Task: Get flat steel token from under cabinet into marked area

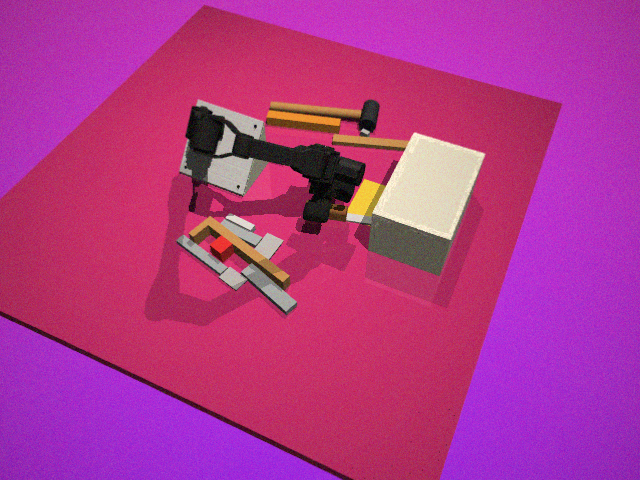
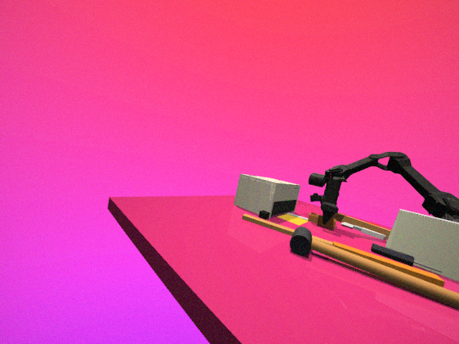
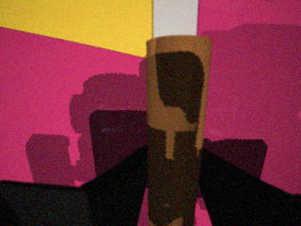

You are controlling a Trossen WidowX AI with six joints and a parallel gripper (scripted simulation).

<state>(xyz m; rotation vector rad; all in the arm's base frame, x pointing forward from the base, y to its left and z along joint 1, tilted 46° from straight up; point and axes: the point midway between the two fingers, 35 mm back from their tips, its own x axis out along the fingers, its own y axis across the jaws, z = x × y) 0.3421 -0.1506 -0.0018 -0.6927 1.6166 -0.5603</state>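
Black pincer, from the top, grips a tool's brown handle; no writing is legible. Ahead, a pale blade runs toward the cabinet, beside a yellow area partly hidden by the cabinet.

Exterior: beyond the pincer, the cabinet's low opening is dark; the steel token cannot be made out, its place unclear.

Wrist: the handle fills the pincer's grasp, and the blade's far end is cut off.
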